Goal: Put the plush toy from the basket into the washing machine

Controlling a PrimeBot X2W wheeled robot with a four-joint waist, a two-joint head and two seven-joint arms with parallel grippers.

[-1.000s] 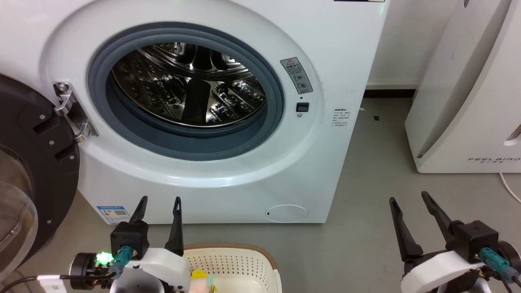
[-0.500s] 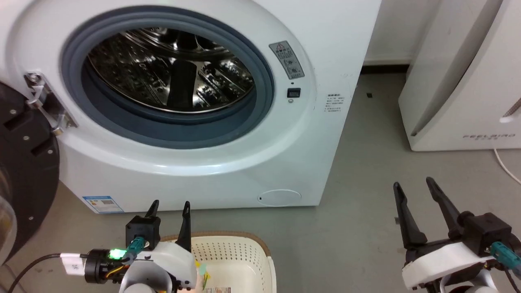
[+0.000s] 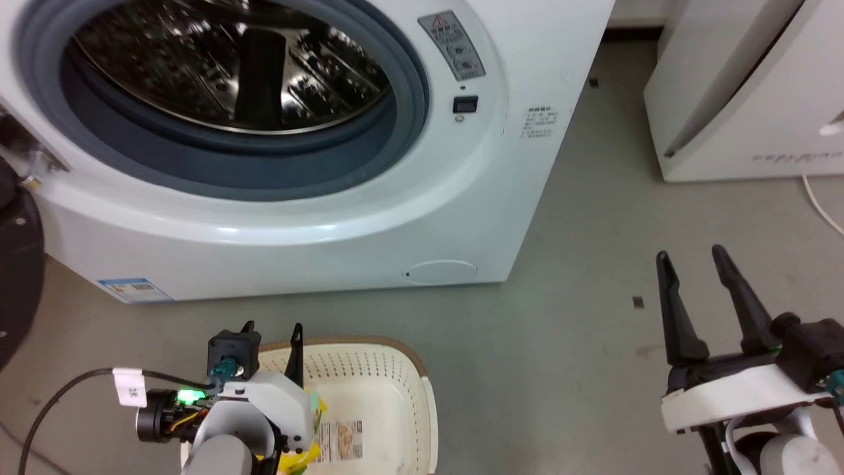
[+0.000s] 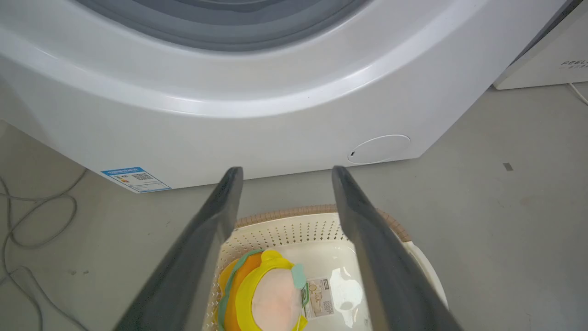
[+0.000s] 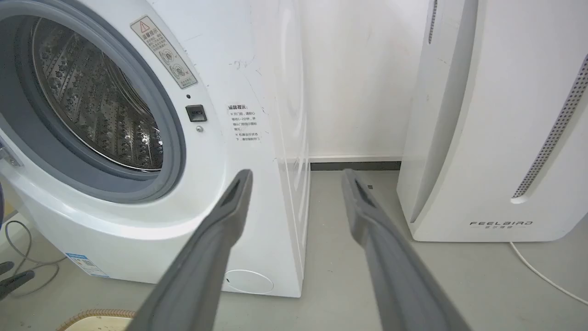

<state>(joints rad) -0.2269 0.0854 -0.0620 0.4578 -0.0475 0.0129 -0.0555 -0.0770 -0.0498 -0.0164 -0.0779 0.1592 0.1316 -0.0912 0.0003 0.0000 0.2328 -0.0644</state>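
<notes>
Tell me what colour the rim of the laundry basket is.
Brown, a woven-looking rim on the cream basket; clearest in the left wrist view.

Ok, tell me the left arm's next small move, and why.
Probably lower the left gripper into the basket until its fingers straddle the plush toy. The jaws stand open above the basket's rim, the toy lies inside the basket between the two fingers in the left wrist view, and nothing is gripped yet.
</notes>
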